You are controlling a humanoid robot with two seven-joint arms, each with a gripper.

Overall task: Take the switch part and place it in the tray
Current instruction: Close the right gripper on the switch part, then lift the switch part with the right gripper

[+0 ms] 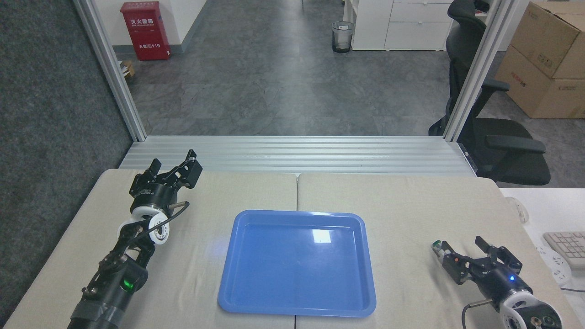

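The blue tray [297, 267] lies at the middle of the table with nothing in it. To its right, the switch part [441, 250] lies on the cloth, green cap toward the tray and a bit of orange showing. My right gripper [465, 254] is low over the table just to the right of it and open. Its left finger [452, 266] is at the switch's rear end; whether they touch I cannot tell. My left gripper [174, 161] stands open near the table's far left edge, well away from both, with nothing in it.
A ribbed aluminium sill [297, 155] and two upright posts border the table's far edge. A white desk with a keyboard [567, 246] adjoins on the right. A black office chair [498, 137] and cardboard boxes [544, 59] stand behind it.
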